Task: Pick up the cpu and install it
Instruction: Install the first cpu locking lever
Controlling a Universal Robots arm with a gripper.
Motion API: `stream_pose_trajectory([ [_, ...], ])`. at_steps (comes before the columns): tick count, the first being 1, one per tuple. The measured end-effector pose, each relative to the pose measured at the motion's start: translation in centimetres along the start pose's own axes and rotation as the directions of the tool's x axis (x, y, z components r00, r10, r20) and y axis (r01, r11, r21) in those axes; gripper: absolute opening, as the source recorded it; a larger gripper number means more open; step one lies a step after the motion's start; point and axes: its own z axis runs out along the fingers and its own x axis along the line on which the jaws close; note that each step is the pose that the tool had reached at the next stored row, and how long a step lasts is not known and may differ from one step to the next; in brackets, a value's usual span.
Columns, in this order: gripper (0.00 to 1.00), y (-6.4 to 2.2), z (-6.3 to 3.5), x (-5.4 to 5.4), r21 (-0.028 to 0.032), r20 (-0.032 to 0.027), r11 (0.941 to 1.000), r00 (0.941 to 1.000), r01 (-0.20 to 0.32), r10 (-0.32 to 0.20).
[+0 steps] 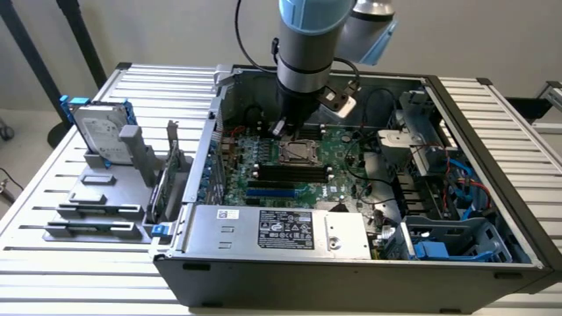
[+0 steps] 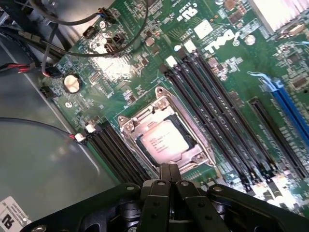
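Hovering closed hand [image 2: 169, 170] just beside seated cpu [image 2: 163, 141], socket frame around

arm [image 1: 307, 39]: grey w/ lt-blue cap | black cable up top | hand [image 2: 169, 176]: black, bolted links

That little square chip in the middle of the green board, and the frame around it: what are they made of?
The cpu looks topped with a matte silver-grey metal plate bearing faint printed text. The socket frame around it seems bare shiny metal, catching bright glints. The motherboard looks like glossy green circuit board, probably lacquered fibreglass, though that is a guess.
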Motion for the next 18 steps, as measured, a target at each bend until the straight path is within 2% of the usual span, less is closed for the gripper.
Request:
stream_pose_trajectory([
  [4,0.11,-0.10,-0.69,-1.1,0.0001,0.0000,1.0000,1.0000,0.000,0.000],
  [11,0.11,1.06,-2.24,-2.9,0.0017,0.0014,1.0000,1.0000,-0.001,0.001],
  [14,0.11,1.06,-2.25,-3.4,0.0021,0.0012,1.0000,1.0000,-0.001,0.001],
  [18,0.11,0.56,-1.59,-4.0,0.0019,0.0016,1.0000,1.0000,-0.001,0.001],
])
